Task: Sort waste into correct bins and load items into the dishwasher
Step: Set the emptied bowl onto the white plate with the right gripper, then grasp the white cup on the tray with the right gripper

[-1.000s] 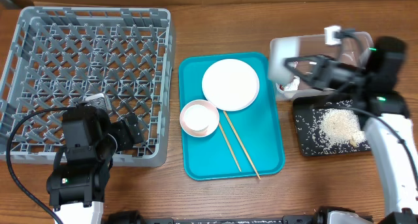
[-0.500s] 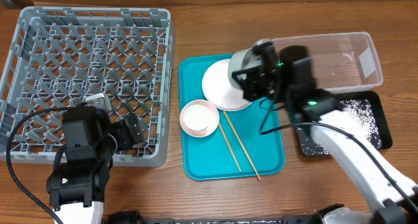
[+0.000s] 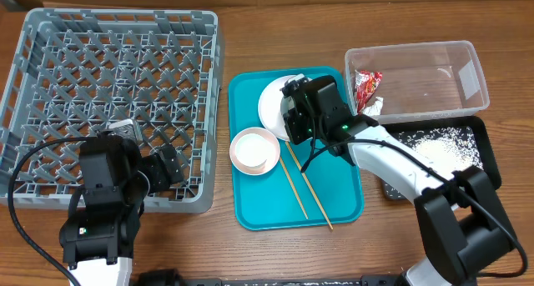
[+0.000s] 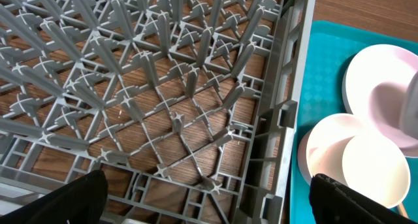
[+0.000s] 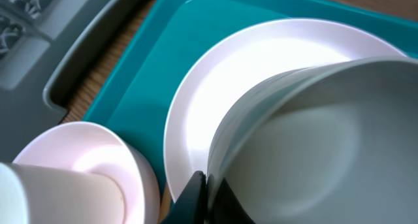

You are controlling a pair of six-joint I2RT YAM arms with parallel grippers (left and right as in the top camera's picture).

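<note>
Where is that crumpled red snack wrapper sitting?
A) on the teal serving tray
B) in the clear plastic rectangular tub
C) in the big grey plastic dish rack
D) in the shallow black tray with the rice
B: the crumpled red snack wrapper lies inside the clear plastic rectangular tub, at the end nearest the teal serving tray.

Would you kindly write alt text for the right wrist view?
The right fingers pinch the rim of a pale grey-green bowl over a white plate on a teal tray. A pinkish-white bowl sits at lower left.
</note>
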